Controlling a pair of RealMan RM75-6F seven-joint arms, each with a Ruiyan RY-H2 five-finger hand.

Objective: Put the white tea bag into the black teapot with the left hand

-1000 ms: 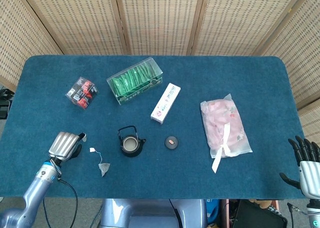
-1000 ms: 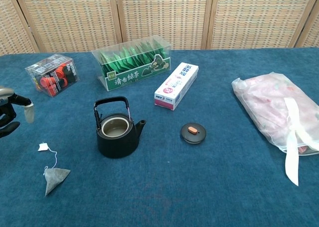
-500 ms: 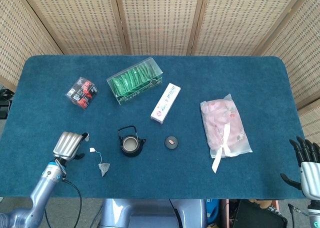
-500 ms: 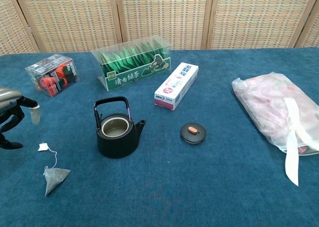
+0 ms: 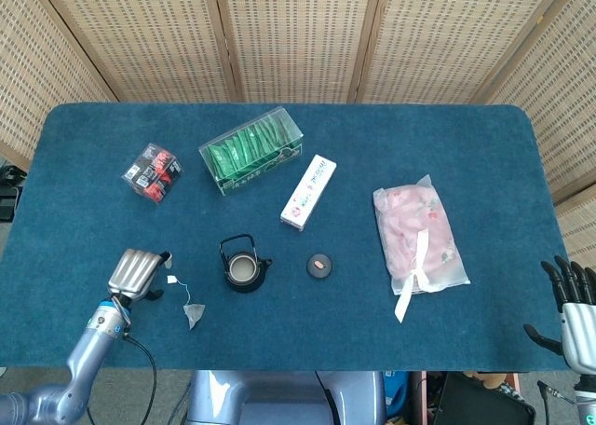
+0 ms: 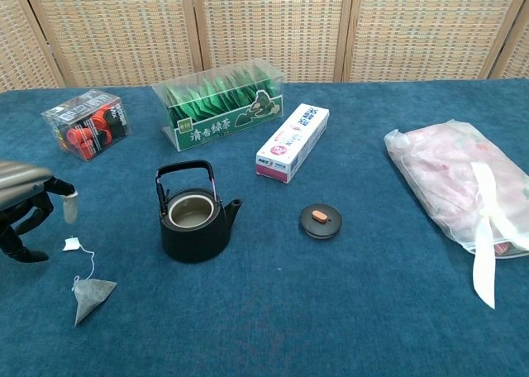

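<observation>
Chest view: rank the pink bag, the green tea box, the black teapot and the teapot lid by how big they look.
1. Pink bag
2. Green tea box, though it sits farther from the camera
3. Black teapot
4. Teapot lid

Blue-cloth table (image 5: 466,145) w/ woven rattan screen (image 5: 298,34) behind — even, bright light.

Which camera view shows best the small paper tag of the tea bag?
The chest view: the tag, its string and the tea bag appear large there, with the left hand just above. In the head view the tag is only a tiny white speck.
</observation>
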